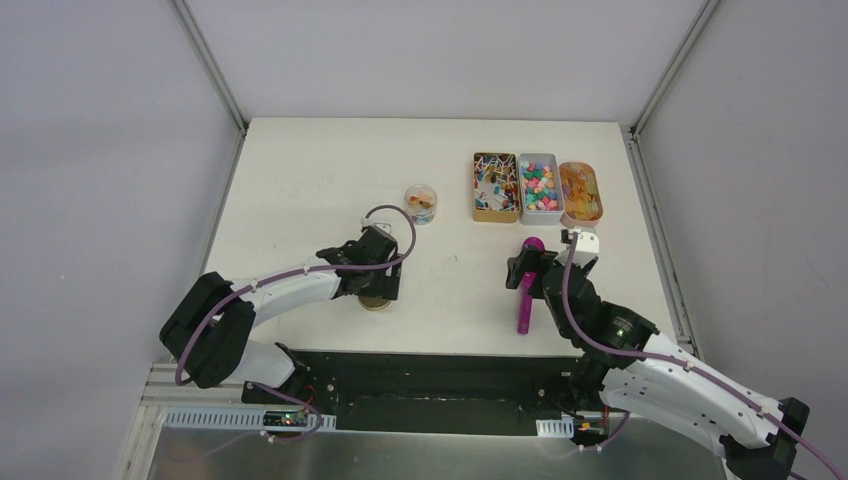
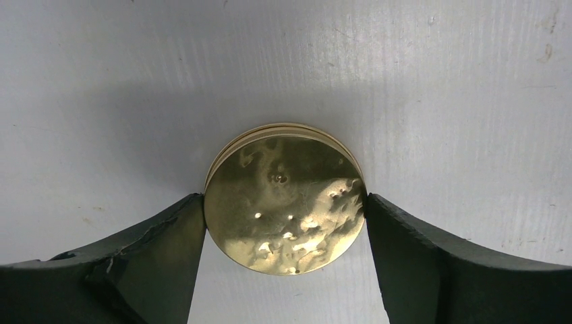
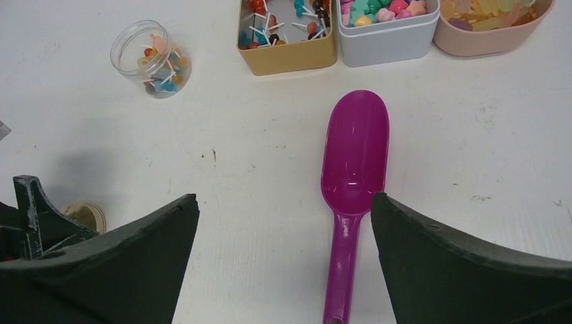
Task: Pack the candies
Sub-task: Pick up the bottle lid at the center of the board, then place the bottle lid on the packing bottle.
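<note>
The candies (image 1: 538, 186) sit sorted in three open trays (image 3: 386, 42) at the upper right of the overhead view. A few lie in the clear jar (image 1: 421, 203) left of the trays. The jar stands uncapped for filling. Its gold lid (image 2: 284, 197) is pinched at the rim by the left gripper (image 2: 285, 202). The right gripper (image 3: 283, 197), fingers spread, hangs still well above the table near the magenta scoop (image 3: 355, 155), which lies flat with its bowl toward the trays.

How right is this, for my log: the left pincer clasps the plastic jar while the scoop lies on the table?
No: the left pincer clasps the gold lid, not the jar, as the left wrist view shows. The scoop does lie on the table.
</note>
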Motion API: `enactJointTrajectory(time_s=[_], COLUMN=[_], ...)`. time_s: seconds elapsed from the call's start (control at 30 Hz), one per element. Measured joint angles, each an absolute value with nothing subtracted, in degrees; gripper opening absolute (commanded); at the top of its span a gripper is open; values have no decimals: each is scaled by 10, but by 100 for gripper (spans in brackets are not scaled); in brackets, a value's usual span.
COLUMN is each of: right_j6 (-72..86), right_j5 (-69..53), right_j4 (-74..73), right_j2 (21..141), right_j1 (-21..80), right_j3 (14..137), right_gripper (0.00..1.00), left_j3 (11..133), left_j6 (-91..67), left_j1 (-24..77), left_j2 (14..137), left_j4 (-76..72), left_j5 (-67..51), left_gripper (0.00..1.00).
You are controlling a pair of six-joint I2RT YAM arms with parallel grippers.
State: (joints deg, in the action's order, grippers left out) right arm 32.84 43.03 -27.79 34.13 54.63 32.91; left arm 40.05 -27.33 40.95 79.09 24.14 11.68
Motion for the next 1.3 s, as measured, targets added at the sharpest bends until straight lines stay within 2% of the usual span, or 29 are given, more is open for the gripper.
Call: enactJointTrajectory(time_s=[0.23, 0.53, 1.3], right_j6=[327, 315, 314], right_j5=[426, 406, 377], right_j4=[-278, -276, -265], right_j2=[343, 359, 388], right_j1=[546, 546, 546], right_j3=[329, 329, 332], right_gripper=[100, 100, 100], left_j3=[435, 543, 906], left_j6=[-270, -248, -160], left_j1=[409, 409, 314], left_j2=[791, 809, 1089], left_j4=[257, 275, 293], left_j5=[120, 129, 100], left_gripper=[74, 74, 73])
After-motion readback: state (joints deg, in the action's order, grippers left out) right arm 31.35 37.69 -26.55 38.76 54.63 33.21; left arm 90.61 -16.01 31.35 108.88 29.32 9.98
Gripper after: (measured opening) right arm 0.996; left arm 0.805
